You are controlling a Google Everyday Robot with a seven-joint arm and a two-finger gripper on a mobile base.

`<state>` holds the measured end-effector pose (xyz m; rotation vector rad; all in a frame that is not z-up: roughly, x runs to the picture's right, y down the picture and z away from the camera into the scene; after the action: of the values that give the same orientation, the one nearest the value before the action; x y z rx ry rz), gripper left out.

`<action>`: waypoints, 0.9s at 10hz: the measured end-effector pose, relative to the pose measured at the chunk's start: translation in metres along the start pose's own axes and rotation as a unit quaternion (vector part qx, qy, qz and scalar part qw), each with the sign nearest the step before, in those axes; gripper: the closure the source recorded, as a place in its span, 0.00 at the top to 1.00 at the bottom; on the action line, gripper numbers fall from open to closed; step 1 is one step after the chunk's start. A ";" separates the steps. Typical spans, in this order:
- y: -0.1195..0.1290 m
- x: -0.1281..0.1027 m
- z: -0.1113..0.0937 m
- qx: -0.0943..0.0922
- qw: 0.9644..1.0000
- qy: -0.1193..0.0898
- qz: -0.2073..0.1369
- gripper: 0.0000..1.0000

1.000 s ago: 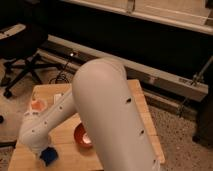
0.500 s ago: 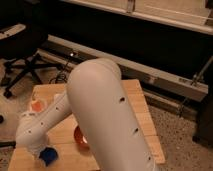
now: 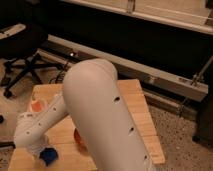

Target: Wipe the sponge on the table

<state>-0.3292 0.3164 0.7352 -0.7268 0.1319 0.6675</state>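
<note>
gripper (image 3: 41, 151) low at counter (image 3: 141, 116) near-left corner, right at sponge (image 3: 49, 157) | grip: cannot tell | sponge sits on counter; how much is wiped: unreadable

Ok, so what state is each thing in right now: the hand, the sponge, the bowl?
hand: low over the table, at its lower-left corner in view, at the sponge.
sponge: lying on the table, partly under the hand.
red bowl: on the table, mostly hidden behind the arm.

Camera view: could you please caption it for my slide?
Robot's hand at the blue sponge near the table's front corner, red bowl beside.
</note>
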 end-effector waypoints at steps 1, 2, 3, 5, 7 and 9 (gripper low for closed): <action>0.001 0.000 0.001 0.001 1.000 0.002 0.000 0.65; 0.001 0.000 0.001 0.002 1.000 0.005 0.002 0.65; 0.000 0.000 0.002 0.004 1.000 0.007 0.004 0.65; 0.000 -0.001 0.002 0.006 1.000 0.012 0.006 0.59; 0.000 -0.002 0.002 0.007 1.000 0.017 0.008 0.58; -0.001 -0.004 0.003 0.006 1.000 0.022 0.010 0.58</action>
<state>-0.3317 0.3156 0.7389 -0.7287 0.1832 0.6701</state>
